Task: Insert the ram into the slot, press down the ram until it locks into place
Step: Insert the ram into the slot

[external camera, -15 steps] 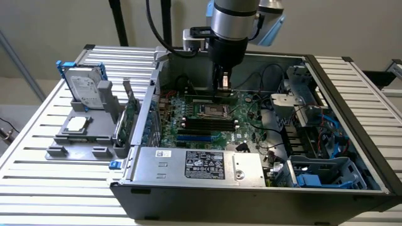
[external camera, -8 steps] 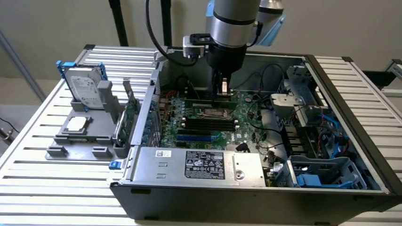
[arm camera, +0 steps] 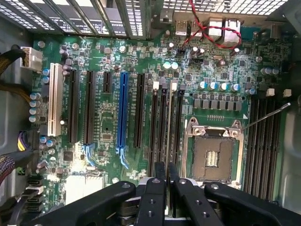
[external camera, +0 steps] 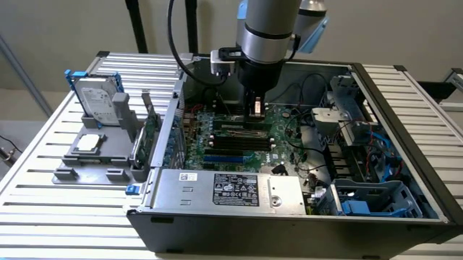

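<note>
I have the gripper [external camera: 255, 111] down inside the open case [external camera: 405, 162], over the far part of the board [external camera: 239, 154]. The case sits on a slatted table [external camera: 43, 162].

From the wrist, the gripper [arm camera: 167, 167] has its two black fingers [arm camera: 155, 197] drawn almost together. They are clenched on a thin pale strip seen edge-on, which I take to be the ram [arm camera: 169, 122].

The ram runs along the bank of long black sockets beside the CPU socket [arm camera: 214, 155], with a slot [arm camera: 162, 122] just beside it on one side. It is parallel to the sockets. I cannot tell whether its lower edge is already in a slot or hanging just above one. Small white clips [arm camera: 156, 85] show at the ends of the sockets.

In the exterior view, the same black sockets [external camera: 239, 142] lie across the middle of the board, nearer to the camera than the gripper. The blue slot [external camera: 224, 158] is just on their near side.

The power supply [external camera: 231, 189] fills the near left corner of the case. A blue plastic cage [external camera: 376, 200] is at the near right.

Outside the case, at the exterior view's left, a grey fixture [external camera: 90, 154] stands on the table. It holds a hard drive [external camera: 97, 100] upright at its far end.
</note>
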Robot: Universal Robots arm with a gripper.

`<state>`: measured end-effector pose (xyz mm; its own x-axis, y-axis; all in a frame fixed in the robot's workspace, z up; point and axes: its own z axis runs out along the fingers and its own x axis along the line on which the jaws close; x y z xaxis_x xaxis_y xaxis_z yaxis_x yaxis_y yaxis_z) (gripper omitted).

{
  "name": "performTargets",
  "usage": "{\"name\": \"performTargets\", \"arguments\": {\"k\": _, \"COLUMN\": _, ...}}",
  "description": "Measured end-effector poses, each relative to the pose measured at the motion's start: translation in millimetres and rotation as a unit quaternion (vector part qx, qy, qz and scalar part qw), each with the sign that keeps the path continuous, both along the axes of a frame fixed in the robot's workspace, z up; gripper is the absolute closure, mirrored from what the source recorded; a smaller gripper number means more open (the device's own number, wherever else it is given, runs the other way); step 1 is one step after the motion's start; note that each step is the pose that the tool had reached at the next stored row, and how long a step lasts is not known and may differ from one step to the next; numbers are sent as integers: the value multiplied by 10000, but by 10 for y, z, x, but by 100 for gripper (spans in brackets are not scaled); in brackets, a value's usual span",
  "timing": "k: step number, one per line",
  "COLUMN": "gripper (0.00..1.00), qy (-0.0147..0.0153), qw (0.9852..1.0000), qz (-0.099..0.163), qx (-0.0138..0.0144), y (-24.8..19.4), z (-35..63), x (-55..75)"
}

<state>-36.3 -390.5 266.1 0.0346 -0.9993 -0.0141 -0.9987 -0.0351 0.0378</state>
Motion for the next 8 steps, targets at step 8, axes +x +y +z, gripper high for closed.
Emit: {"name": "performTargets", "arguments": {"k": 8, "gripper": 87, "qy": 0, "qw": 9999, "qz": 1, "qx": -124, "y": -1, "z": -85, "x": 2}}
